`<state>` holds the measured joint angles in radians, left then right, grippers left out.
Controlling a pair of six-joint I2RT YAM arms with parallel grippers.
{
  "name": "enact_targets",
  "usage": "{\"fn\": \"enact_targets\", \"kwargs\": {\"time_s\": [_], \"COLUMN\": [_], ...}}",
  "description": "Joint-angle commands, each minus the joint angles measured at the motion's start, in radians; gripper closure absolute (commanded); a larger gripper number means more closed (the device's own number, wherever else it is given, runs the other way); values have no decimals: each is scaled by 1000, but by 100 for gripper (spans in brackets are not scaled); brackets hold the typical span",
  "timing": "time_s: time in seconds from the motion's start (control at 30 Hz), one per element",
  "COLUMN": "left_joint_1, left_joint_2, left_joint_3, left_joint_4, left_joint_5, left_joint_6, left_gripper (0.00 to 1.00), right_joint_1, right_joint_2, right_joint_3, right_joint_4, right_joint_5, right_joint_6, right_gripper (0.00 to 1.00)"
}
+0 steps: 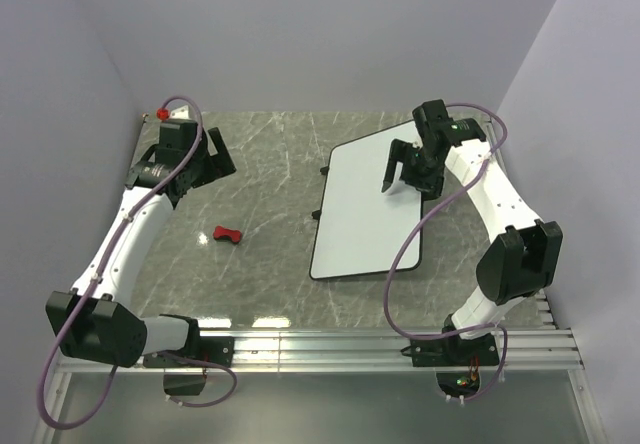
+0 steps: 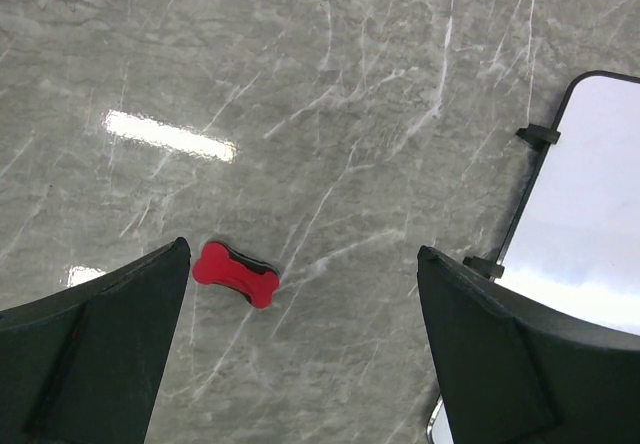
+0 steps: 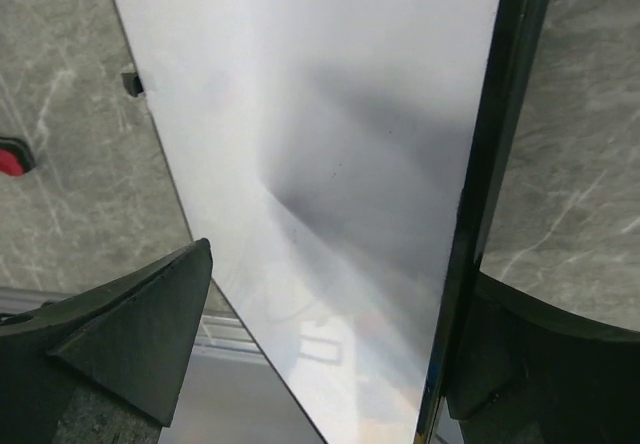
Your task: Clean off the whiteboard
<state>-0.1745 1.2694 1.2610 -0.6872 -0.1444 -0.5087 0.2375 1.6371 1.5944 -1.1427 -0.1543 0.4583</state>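
Observation:
The whiteboard (image 1: 365, 209) stands tilted on the marble table at centre right, white with a thin black rim and no writing that I can see. My right gripper (image 1: 407, 177) hovers over its far right part, open and empty. In the right wrist view the board (image 3: 330, 144) fills the gap of the gripper (image 3: 340, 274), and its black rim (image 3: 490, 164) runs just inside the right finger. The small red eraser (image 1: 227, 234) lies on the table left of the board. My left gripper (image 1: 205, 159) is open and empty, high above the far left. In its wrist view (image 2: 302, 264) the eraser (image 2: 235, 275) lies beside the left finger.
Black clips (image 1: 321, 171) stick out from the board's left edge. A small red object (image 1: 160, 114) sits on my left arm. Aluminium rails (image 1: 380, 344) run along the near edge, and walls close the back and sides.

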Motion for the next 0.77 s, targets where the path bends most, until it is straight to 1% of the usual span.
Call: {"fn": "enact_targets", "kwargs": {"time_s": [0.0, 0.17, 0.53, 0.67, 0.73], "left_joint_1": [-3, -3, -3, -3, -3], "left_joint_2": [7, 16, 48, 61, 68], "left_joint_3": [21, -2, -66, -90, -107], "left_joint_4": [55, 74, 129, 158, 170], "left_joint_5": [19, 6, 5, -6, -14], "left_joint_6": [15, 19, 18, 26, 32], "left_gripper": [1, 1, 1, 1, 0], "right_joint_1": [-15, -46, -107, -135, -144], "right_joint_2": [-43, -48, -56, -82, -97], "right_joint_3": [-19, -16, 27, 81, 136], "right_joint_4": [0, -3, -22, -32, -37], "right_joint_5": [68, 143, 254, 199, 116], "right_joint_6": [-20, -14, 20, 39, 51], "right_gripper": [9, 8, 7, 7, 7]}}
